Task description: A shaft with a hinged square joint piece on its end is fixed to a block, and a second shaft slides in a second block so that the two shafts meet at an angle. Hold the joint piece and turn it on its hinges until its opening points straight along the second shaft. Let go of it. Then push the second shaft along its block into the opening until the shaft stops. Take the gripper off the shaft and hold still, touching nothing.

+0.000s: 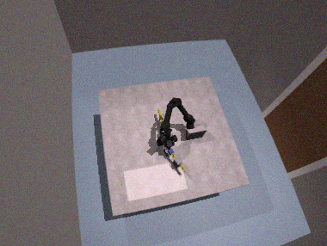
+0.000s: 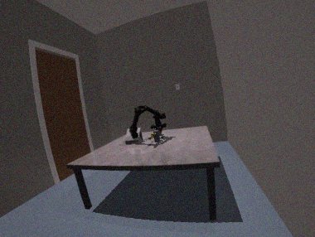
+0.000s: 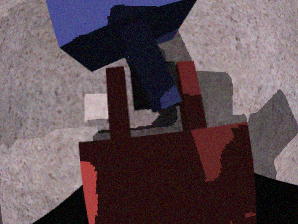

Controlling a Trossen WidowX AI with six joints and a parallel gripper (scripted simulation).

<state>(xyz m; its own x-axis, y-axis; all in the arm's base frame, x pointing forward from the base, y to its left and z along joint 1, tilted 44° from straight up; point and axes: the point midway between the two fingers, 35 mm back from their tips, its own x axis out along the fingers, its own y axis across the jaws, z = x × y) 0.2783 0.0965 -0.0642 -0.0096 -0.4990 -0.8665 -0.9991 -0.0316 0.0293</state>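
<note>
My gripper (image 1: 167, 141) (image 3: 155, 167) is shut on the red joint piece (image 3: 150, 170). Its black fingers show at both lower corners of the wrist view. Two red prongs reach up on either side of a dark blue tongue, which comes from the larger blue part (image 3: 80, 22) at the top. The blue part (image 1: 170, 151) also shows just below the gripper in the top view, with a yellow-marked shaft (image 1: 183, 169) running to the lower right. Another yellow-marked shaft (image 1: 159, 113) shows above the gripper, partly hidden by the arm. The joint piece's opening is not clear.
The arm (image 1: 175, 102) (image 2: 143, 108) bends over the table (image 1: 125, 112) (image 2: 182, 157). A dark upright panel (image 1: 197, 135) stands beside the arm's base. A pale rectangle (image 1: 151, 185) lies near the table's lower edge in the top view, left of the lower shaft.
</note>
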